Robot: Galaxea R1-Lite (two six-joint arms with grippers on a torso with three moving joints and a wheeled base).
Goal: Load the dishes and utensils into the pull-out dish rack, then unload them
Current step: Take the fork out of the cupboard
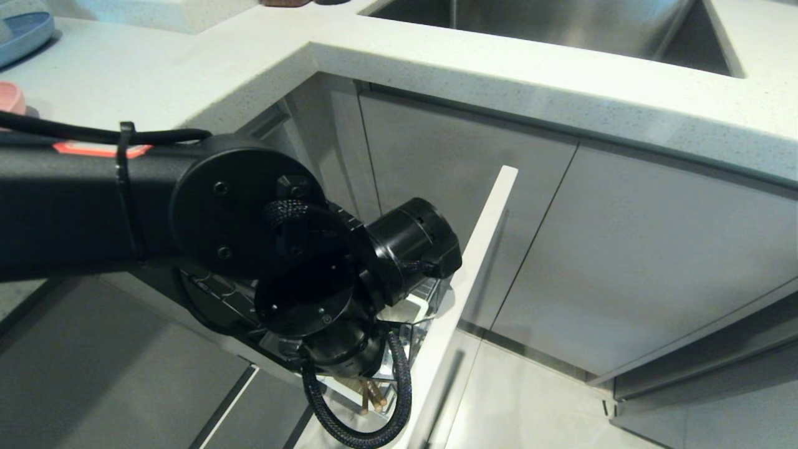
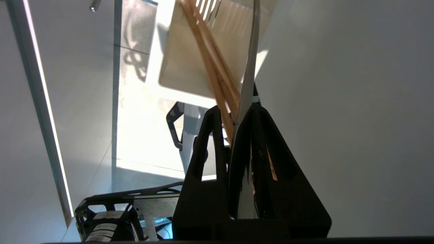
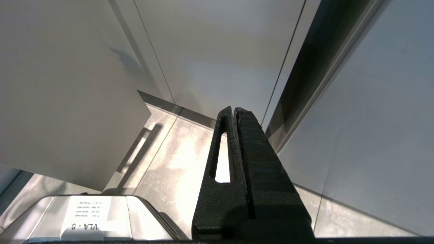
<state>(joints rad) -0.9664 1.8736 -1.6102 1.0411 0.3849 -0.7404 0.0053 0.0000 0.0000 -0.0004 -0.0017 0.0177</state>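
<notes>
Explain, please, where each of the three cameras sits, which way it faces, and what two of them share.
Head view: from the robot's head, looking down at the countertop, cabinet fronts and pull-out dish rack; the left arm fills its left side.
Left wrist view: behind the left gripper, shut on the chopsticks and fork, facing the white utensil caddy.
Right wrist view: behind the shut right gripper, facing cabinet doors and floor.
Shared: head and left wrist views both show the chopsticks.

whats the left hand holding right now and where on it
The left hand is shut on the chopsticks and the fork together, gripping them near their upper ends; their lower ends point into the white caddy.
</notes>
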